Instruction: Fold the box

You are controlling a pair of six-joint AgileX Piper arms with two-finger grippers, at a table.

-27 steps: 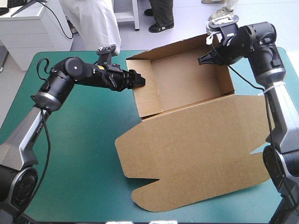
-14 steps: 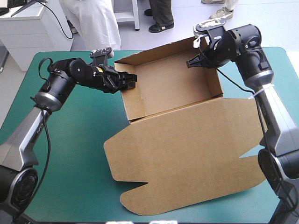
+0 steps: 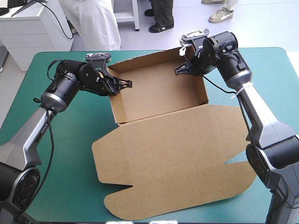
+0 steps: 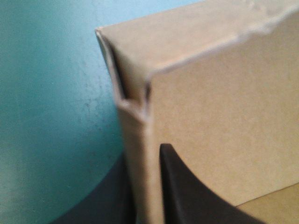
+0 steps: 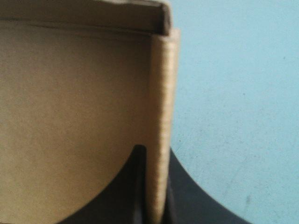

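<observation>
Box point(image 3: 177, 158) slid left over teal-green cover point(image 3: 70, 154), claws point(image 3: 127, 84) point(image 3: 179, 71) gripping

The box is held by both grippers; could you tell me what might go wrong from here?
1. The left gripper and right gripper each pinch only one thin side wall of the box; uneven pulling might bend a wall or untuck it.
2. The flat lid could drag on the table and buckle.
</observation>
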